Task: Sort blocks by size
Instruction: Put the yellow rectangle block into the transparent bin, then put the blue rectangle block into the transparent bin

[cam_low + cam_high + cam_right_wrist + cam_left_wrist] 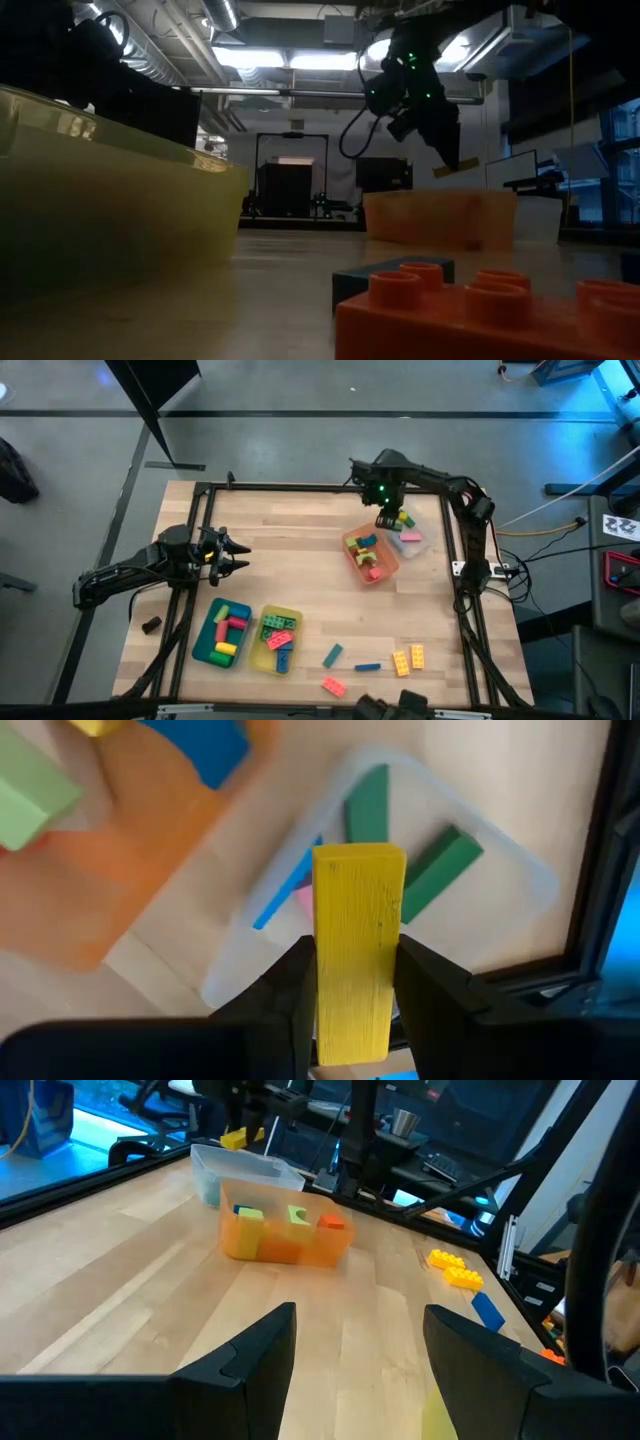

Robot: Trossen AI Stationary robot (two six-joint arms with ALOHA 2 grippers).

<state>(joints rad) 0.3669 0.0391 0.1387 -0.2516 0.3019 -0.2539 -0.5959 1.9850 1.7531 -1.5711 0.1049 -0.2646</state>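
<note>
Cut off at the bottom edge of the low view: an orange brick [480,315], only its studded top showing, with most of a dark brick [385,275] hidden behind it. Blurred and cropped at the left there: a yellow tray [110,215], contents unseen. Partly hidden under the held yellow bar [357,945]: pink and blue pieces in the clear tray [520,880].

A long yellow block [357,945] is held roughly level above the clear tray [520,870], where green bars [440,860] lie. More blocks fill the orange tray [385,572] beside it — yellow, teal, blue and red ones [333,685] lie loose, well apart from it.
</note>
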